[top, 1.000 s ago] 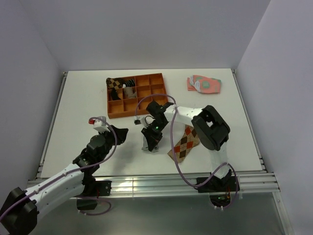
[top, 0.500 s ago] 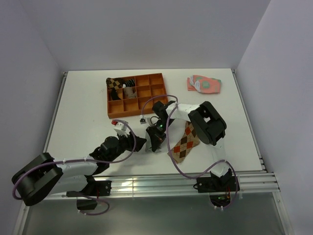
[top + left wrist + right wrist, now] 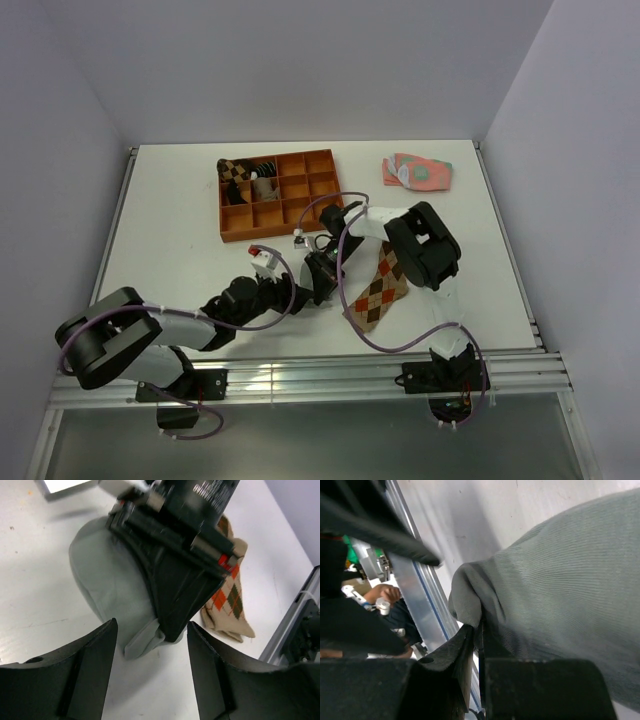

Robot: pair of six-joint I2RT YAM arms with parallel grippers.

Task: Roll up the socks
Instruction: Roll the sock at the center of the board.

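R gripper (image 3: 477, 630) clamped on folded edge of grey sock (image 3: 100, 575); L gripper (image 3: 152, 627) jaws apart, lined up on it. L should bite deep over the fold w/o snagging R's fingers.

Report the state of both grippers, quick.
Left gripper: open, holding nothing.
Right gripper: shut, pinching a fold of the grey sock.

Bright, even overhead light, soft shadows; wrist cams blurry up close.
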